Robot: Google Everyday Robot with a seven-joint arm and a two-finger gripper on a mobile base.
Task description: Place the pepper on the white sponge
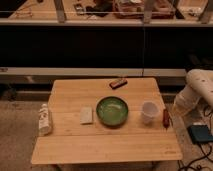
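The pepper point(165, 117) is a thin dark-red item lying on the wooden table point(105, 145) near its right edge, just right of a white cup point(149, 111). The white sponge point(87, 115) is a flat off-white pad lying left of the green bowl point(112, 110). My white arm point(196, 87) hangs off the right side of the table. My gripper point(179, 107) is at the arm's lower end, just right of the table edge, slightly above and to the right of the pepper and apart from it.
A white bottle point(45, 119) stands at the table's left edge. A dark reddish-brown bar point(118, 83) lies near the back edge. A dark blue box point(200, 133) sits on the floor at the right. A dark counter front point(100, 47) runs behind the table.
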